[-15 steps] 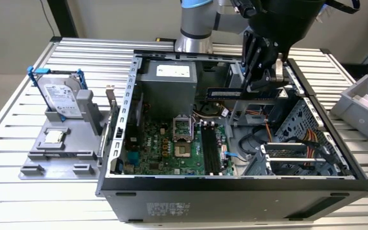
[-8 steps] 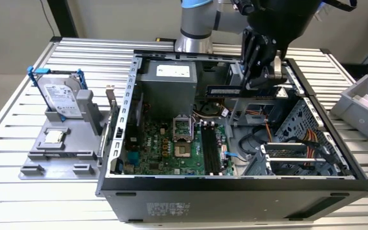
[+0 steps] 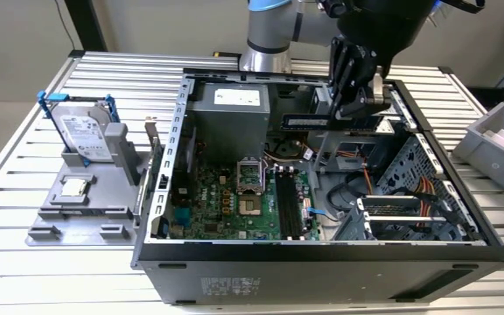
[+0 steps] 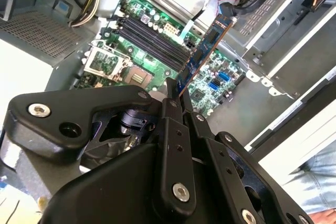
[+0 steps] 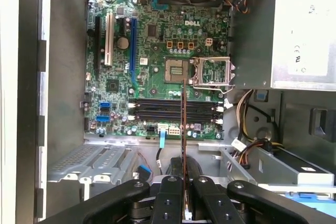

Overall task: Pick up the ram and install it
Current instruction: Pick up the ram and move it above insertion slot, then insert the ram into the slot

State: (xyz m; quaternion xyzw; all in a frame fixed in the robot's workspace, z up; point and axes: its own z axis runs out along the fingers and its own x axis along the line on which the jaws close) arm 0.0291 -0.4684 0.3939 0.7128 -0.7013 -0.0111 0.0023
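**RAM HELD ABOVE THE OPEN CASE**

The gripper (image 3: 358,115) is clamped on the middle of the ram (image 3: 304,121). The stick projects sideways in the air over the open case, above the memory slots (image 3: 287,207) along one edge of the motherboard (image 5: 152,40). In both wrist views the stick sits between the fingers (image 5: 169,198) (edge-on in the first wrist view) and runs across the slots, not along them.

Probable faults:
- Pressed down in this orientation, the stick would bridge the slots and could damage its contacts.
- Held by the middle only, it may pivot in the grasp.
- The cables (image 5: 255,144) beside the slots could snag it.
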